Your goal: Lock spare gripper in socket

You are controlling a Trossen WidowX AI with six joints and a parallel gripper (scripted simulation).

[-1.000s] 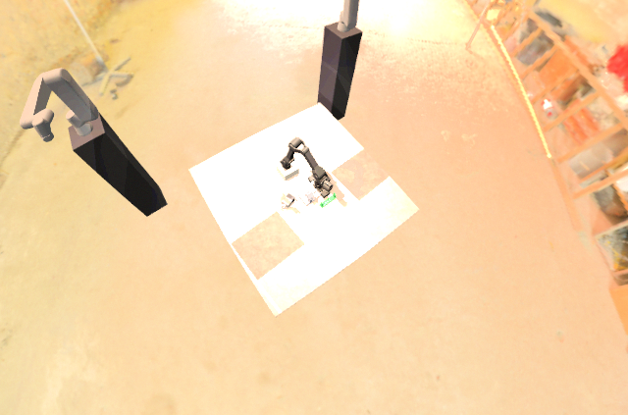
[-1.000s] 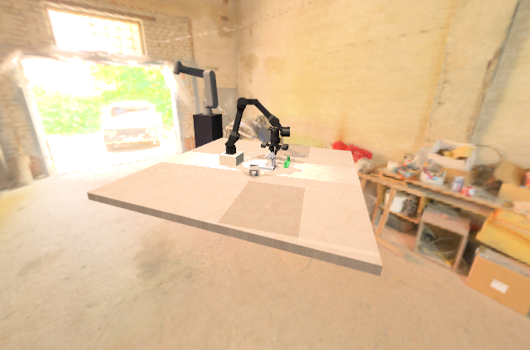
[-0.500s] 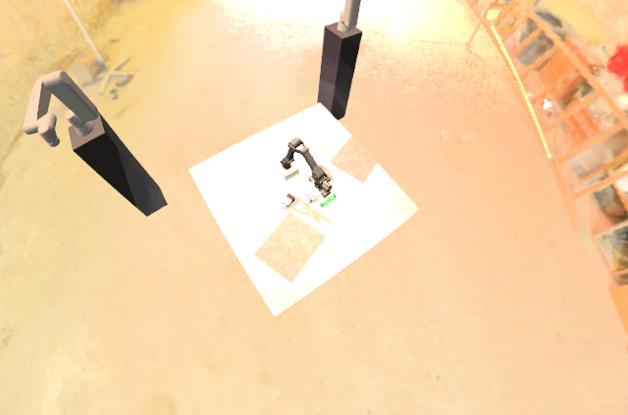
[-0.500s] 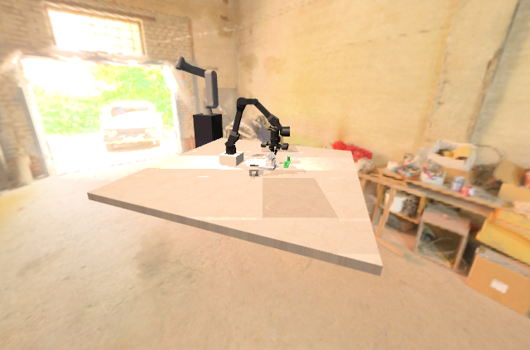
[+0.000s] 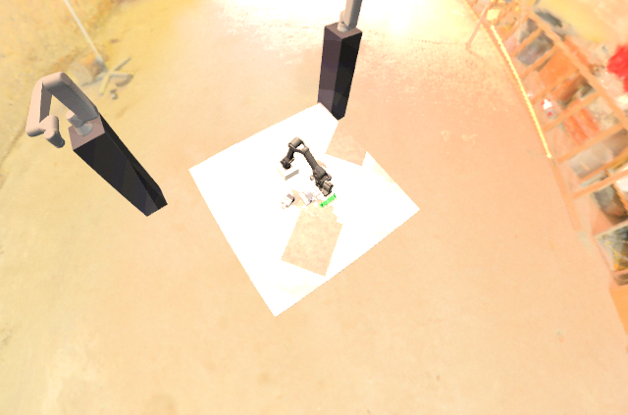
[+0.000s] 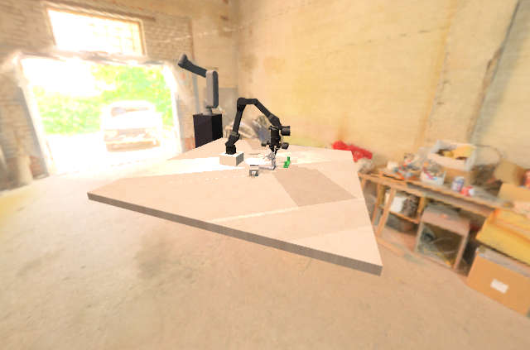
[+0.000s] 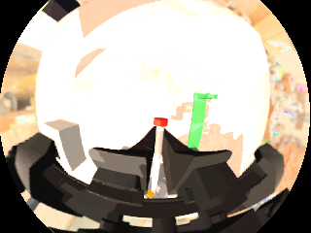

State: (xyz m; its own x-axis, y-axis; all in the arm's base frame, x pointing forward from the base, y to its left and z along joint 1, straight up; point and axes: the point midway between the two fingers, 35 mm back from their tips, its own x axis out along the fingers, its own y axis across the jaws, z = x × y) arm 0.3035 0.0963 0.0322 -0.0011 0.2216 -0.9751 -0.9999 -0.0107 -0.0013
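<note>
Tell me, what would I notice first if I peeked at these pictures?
Probably the small black arm bending over a big pale table in an old hall. Its gripper pinches a thin white pin with a red tip, and a bright green piece shows just to the right of it.

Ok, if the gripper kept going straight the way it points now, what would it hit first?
Probably the white table top under it. The gripper, shut on the red-tipped pin, points down there; the green piece stands off to one side. Depth unclear.
</note>
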